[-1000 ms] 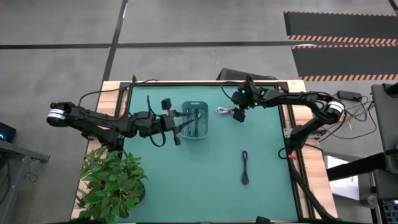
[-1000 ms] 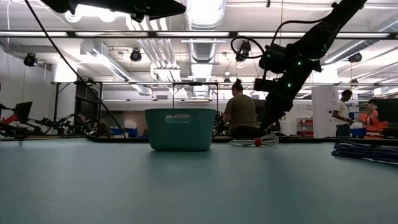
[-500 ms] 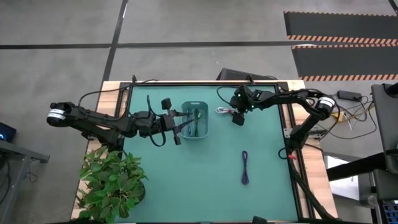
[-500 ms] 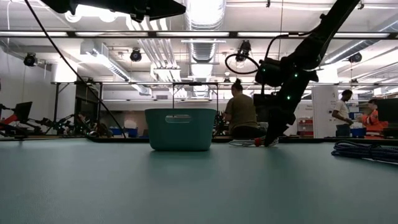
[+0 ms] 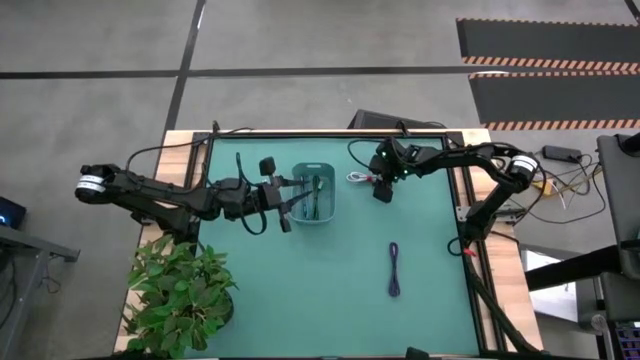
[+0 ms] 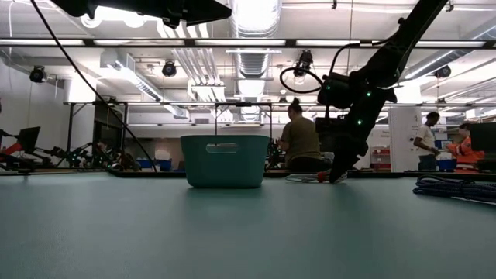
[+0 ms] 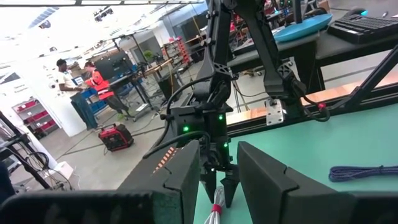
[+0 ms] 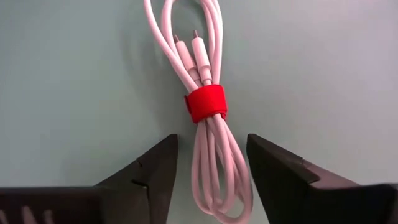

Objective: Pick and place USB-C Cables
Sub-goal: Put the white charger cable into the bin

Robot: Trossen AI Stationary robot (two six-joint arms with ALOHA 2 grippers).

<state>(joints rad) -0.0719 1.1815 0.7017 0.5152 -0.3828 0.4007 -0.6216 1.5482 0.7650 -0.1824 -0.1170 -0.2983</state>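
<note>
The white cable bundle with a red tie (image 8: pixel 205 99) lies flat on the green mat (image 5: pixel 357 178), right of the teal basket (image 5: pixel 300 170). My right gripper (image 8: pixel 211 155) is open and down at the mat (image 6: pixel 335 177). Its fingers stand on either side of the bundle's near loop without touching it. My left gripper (image 5: pixel 290 205) is open and empty, level over the basket's left rim. Dark cables (image 5: pixel 316 192) lie inside the basket. The dark purple cable (image 5: pixel 394 270) lies stretched out on the mat at the near right.
A potted plant (image 5: pixel 180 300) stands at the table's near left corner. The basket stands at the far middle (image 6: pixel 225 161). Open mat lies between the basket and the purple cable (image 6: pixel 453 188). People stand in the room beyond the table.
My right gripper has come down onto the mat and a little toward the table's left, over the white cable, and now straddles it. The cable has not moved.
</note>
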